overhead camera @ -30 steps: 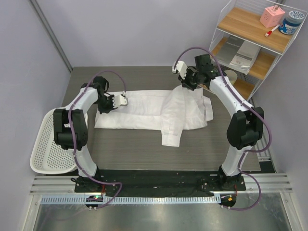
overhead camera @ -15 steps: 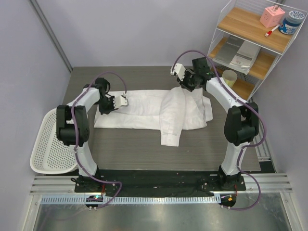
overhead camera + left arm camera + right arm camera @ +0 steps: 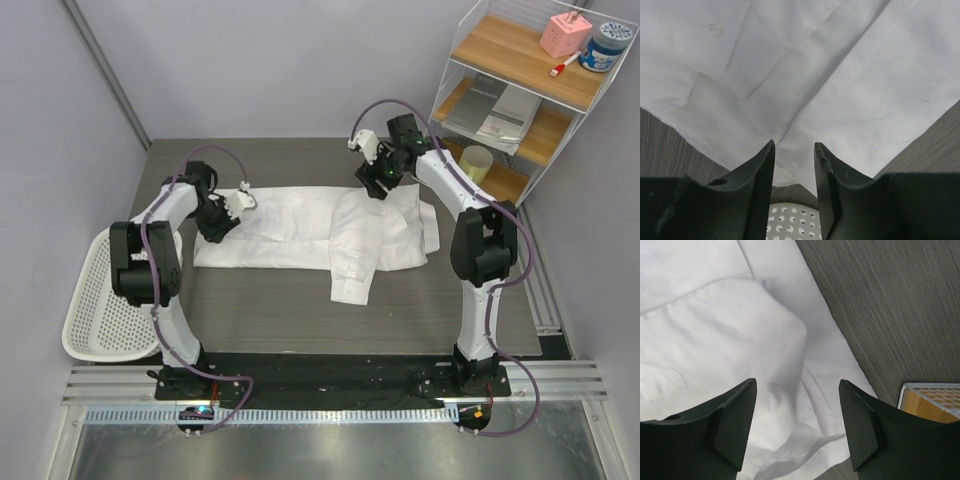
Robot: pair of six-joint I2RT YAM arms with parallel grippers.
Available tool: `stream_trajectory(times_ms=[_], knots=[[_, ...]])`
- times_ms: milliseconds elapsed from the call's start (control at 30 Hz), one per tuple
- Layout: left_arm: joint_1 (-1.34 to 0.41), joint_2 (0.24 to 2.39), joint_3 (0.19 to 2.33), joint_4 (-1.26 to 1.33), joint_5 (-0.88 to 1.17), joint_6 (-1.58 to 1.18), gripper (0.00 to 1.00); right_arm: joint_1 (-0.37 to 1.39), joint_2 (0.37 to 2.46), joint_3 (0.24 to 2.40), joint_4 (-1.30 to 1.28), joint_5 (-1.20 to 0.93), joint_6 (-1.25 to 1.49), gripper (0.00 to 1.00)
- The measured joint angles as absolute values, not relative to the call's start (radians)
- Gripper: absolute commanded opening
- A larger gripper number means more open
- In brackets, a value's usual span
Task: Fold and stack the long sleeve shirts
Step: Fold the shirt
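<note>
Mostly flat white long sleeve shirt [image 3: 280, 235]; sleeve [image 3: 354, 272] folded over.

One bench [image 3: 270, 310]. Two arms, the left arm [image 3: 165, 205] and the right arm [image 3: 455, 190], each with one hand: left hand [image 3: 794, 160], right hand [image 3: 797, 410]. Each hand has two fingers, four in all. Two purple cables [image 3: 385, 103], one per arm.

The white cloth on the bench counts as one shirt [image 3: 290, 235] for certain. Whether a second lies overlapped toward the right edge cannot be told. One button [image 3: 713, 27] shows on it.

One basket [image 3: 95, 310] sits at the left edge. One rack [image 3: 520, 90] stands by the far right corner, with three shelves. On them are one pink box [image 3: 565, 33], one jar [image 3: 607, 47], one small red-and-white item [image 3: 563, 67], seemingly two booklets [image 3: 510, 108] and one cup [image 3: 478, 160].
</note>
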State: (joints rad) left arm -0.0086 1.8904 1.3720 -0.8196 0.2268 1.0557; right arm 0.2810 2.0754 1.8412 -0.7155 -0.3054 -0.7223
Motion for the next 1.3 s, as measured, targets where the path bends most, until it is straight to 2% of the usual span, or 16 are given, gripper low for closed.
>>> stream_trajectory(times_ms=[167,367,567,800,1033,1200,1267,1300], knots=[[-0.006,1.809,1.384,-0.833,0.264,0.947,0.45,0.245,1.992,1.873,-0.869,-0.355,-0.650,0.70],[-0.006,1.803,1.413,-0.845,0.310,0.845,0.47,0.212,1.810,1.613,-0.962,-0.381,-0.609,0.67],[-0.015,1.869,1.411,-0.841,0.314,0.789,0.45,0.209,1.876,1.450,-0.969,-0.370,-0.596,0.63],[-0.025,1.943,1.351,-0.806,0.263,0.793,0.37,0.171,1.984,1.402,-0.932,-0.334,-0.601,0.51],[-0.035,1.906,1.283,-0.739,0.225,0.843,0.31,0.157,1.982,1.383,-0.894,-0.330,-0.608,0.29],[-0.041,1.861,1.220,-0.710,0.218,0.883,0.28,0.155,1.960,1.338,-0.884,-0.352,-0.619,0.26],[-0.041,1.836,1.188,-0.719,0.218,0.903,0.28,0.155,1.933,1.296,-0.884,-0.367,-0.624,0.27],[-0.042,1.826,1.176,-0.725,0.218,0.910,0.29,0.155,1.918,1.272,-0.889,-0.375,-0.626,0.30]])
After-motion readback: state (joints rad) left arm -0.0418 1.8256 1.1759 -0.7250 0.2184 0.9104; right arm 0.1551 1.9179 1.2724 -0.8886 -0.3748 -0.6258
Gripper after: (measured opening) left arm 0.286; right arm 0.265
